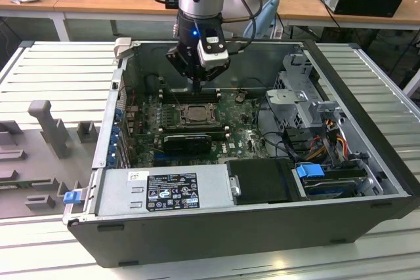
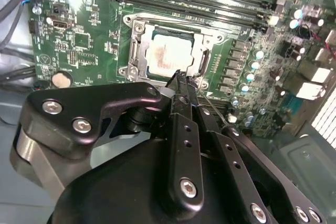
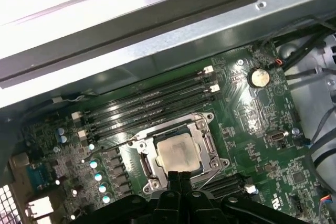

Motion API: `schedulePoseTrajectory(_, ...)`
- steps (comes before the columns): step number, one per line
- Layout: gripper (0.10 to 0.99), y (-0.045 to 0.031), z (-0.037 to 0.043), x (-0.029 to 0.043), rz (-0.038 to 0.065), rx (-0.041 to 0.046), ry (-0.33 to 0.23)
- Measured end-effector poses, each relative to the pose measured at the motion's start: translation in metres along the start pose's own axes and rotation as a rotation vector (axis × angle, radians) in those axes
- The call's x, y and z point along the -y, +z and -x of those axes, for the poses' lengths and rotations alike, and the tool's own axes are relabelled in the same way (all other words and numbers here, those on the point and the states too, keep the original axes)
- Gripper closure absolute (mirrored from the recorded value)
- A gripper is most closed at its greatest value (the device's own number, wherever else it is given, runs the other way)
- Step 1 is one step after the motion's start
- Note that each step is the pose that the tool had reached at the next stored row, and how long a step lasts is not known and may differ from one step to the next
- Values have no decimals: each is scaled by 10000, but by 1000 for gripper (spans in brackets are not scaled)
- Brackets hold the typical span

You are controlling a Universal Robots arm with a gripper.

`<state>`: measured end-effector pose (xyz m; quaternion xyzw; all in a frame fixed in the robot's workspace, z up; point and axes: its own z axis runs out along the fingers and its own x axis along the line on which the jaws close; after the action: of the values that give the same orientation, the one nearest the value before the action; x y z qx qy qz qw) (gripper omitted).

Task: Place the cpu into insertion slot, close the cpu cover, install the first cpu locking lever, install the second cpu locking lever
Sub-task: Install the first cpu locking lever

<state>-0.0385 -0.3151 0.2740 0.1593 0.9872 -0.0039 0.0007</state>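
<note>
End effector [image 2: 181, 77], clenched, hovered mid-frame above the cpu cover [image 2: 135, 51]; steady, square downward pressure seemed best.

Pale beige-silver cpu [image 3: 177, 152], green motherboard [image 3: 247, 129]

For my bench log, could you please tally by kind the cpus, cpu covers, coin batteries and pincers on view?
cpu: 1
cpu cover: 1
coin battery: 1
pincer: 1
Total: 4
</note>
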Motion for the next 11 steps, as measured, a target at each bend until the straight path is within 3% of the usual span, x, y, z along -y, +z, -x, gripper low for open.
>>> schedulePoseTrajectory(11,980,0,-9,3,-6,16,-1234)
